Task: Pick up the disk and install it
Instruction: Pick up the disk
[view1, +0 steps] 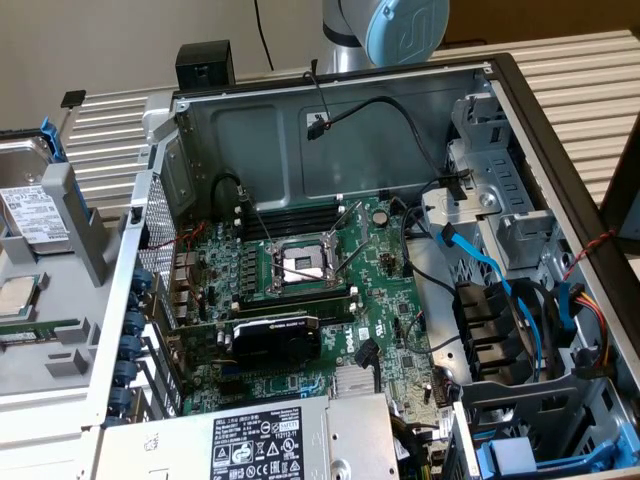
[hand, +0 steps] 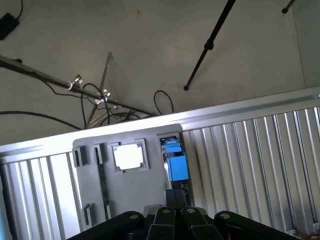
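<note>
Your hand (hand: 175, 199) was closed, with its fingers pressed together. The disk (hand: 175, 165) stood on its edge in the grey tray (hand: 127, 200) below the hand, just beyond the fingertips, and its long axis pointed straight away from them.

At the exterior view's twelve o'clock, a silver-grey arm joint (view1: 343, 35) carries a pale-blue round cap (view1: 408, 25), perhaps logo-embossed; the black gripper (hand: 177, 197) has round pivots (hand: 131, 216).

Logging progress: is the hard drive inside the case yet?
Out: blue-framed silver hard drive lies on the grey plastic tray beside the open computer case.
</note>
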